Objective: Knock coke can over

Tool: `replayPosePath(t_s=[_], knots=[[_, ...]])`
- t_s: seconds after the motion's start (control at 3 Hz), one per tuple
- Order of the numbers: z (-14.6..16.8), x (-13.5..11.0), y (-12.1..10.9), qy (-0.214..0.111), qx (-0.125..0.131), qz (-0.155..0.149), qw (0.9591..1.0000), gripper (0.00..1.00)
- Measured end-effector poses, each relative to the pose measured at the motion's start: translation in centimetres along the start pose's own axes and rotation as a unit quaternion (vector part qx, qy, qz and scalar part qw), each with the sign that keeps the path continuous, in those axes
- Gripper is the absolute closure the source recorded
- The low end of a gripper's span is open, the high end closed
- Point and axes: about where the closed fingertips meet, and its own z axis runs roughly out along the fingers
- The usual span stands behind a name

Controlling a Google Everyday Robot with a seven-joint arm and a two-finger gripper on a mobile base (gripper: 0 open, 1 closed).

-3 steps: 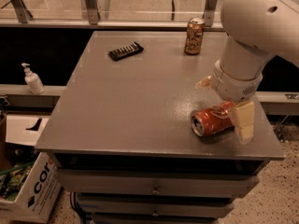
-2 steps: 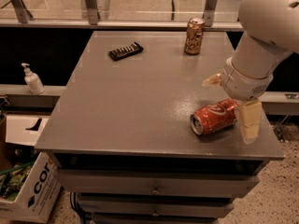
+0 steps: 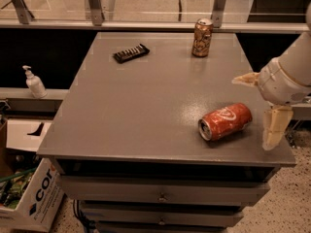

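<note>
The coke can point(image 3: 225, 121), red-orange with white script, lies on its side near the front right of the grey table point(image 3: 146, 106), its silver top facing front left. My gripper point(image 3: 256, 104) is at the table's right edge, just right of the can and clear of it. It is open and empty. One cream finger point(image 3: 243, 79) points left over the table; the other points down over the right edge.
A gold-brown can point(image 3: 201, 38) stands upright at the back right. A black ridged bar point(image 3: 131, 53) lies at the back left. A soap dispenser point(image 3: 35, 83) and a cardboard box point(image 3: 34, 198) sit left of the table.
My arm and gripper have moved right and back, away from the coke can. The can lies on its side as before, now uncovered.
</note>
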Motion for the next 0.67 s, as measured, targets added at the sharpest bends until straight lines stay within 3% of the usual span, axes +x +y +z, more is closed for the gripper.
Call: replayPosePath(t_s=[0.33, 0.67], knots=[[-1.0, 2.4, -0.1, -0.063, 0.036, 0.053, 0.9959, 0.00], [-1.7, 4.4, 0.2, -0.119, 0.061, 0.098, 0.9862, 0.00]])
